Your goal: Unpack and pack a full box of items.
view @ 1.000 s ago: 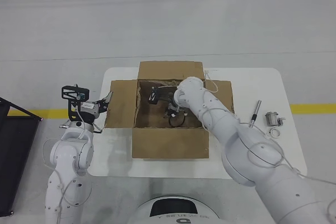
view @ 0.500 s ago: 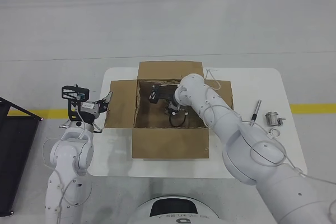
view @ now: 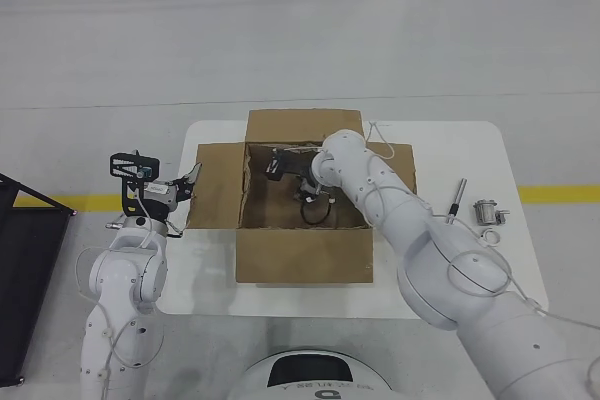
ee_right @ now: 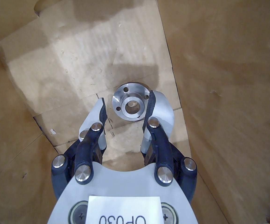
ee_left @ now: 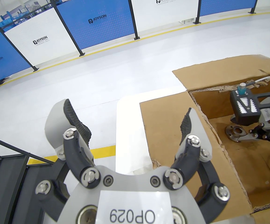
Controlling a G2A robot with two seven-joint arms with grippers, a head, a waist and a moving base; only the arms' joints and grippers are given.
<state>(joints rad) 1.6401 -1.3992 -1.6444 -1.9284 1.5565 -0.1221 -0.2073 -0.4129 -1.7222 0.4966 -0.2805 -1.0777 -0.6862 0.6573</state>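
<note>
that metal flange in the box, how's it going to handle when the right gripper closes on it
The metal flange looks like solid machined steel, so it is probably rigid and heavy for its size. Its smooth rim may slip between the open right gripper pads. It lies flat on the cardboard box floor, so it is unlikely to roll.

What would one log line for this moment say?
right gripper: open, over metal flange in box | left gripper: open, beside box | rod, fitting: on table
</note>
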